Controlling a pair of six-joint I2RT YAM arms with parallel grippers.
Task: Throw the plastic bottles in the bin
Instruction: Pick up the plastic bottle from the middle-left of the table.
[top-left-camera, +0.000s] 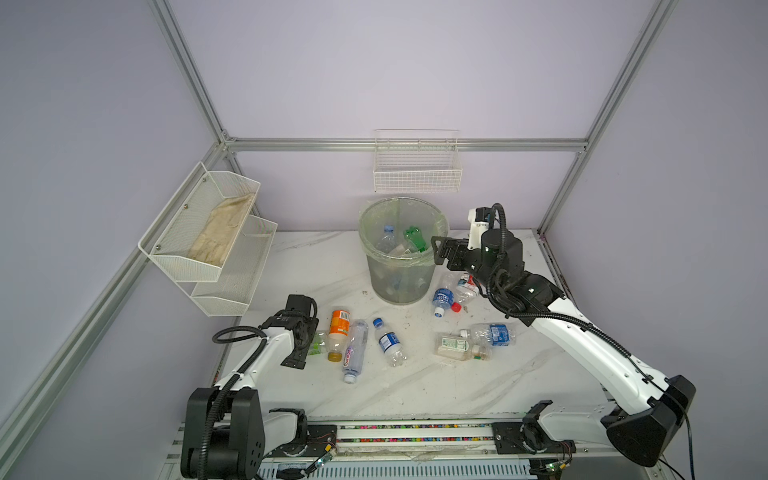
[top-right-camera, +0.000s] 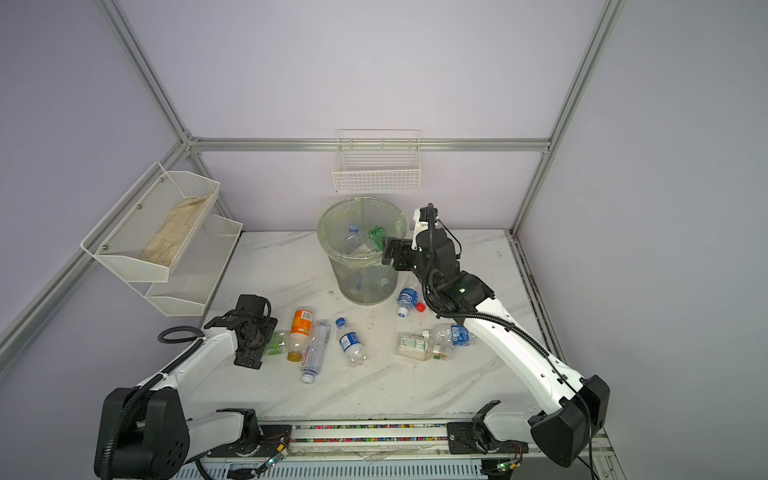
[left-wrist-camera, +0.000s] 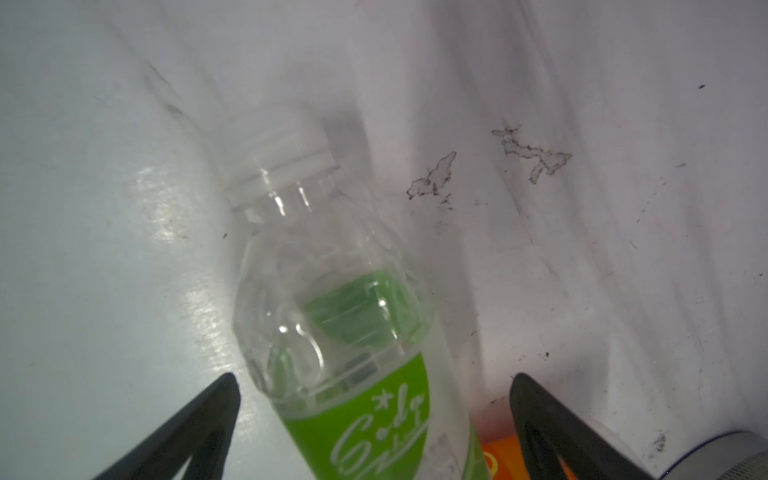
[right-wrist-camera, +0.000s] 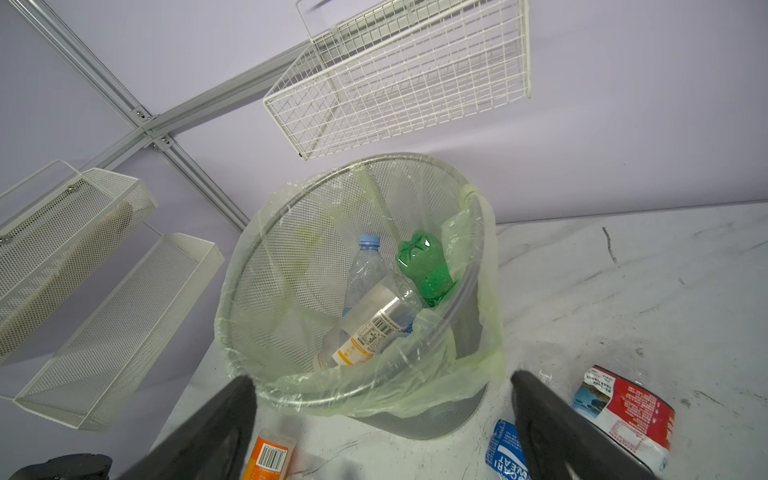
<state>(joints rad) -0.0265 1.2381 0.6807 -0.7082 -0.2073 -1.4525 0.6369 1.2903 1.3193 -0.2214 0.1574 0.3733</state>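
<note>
**Next pick lined up**

Left gripper (left-wrist-camera: 374, 376): jaws wide either side of the clear green-labelled plastic bottle (left-wrist-camera: 332, 291) on the white marble table (top-left-camera: 415, 386), apparently to pinch it. Right gripper (right-wrist-camera: 380, 377), wide and empty, hovers close by the grey bag-lined mesh bin (top-left-camera: 374, 274).

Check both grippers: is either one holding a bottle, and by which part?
Nothing is held. The left gripper stands open astride the green-labelled bottle; the right gripper is open and empty beside the bin.
</note>
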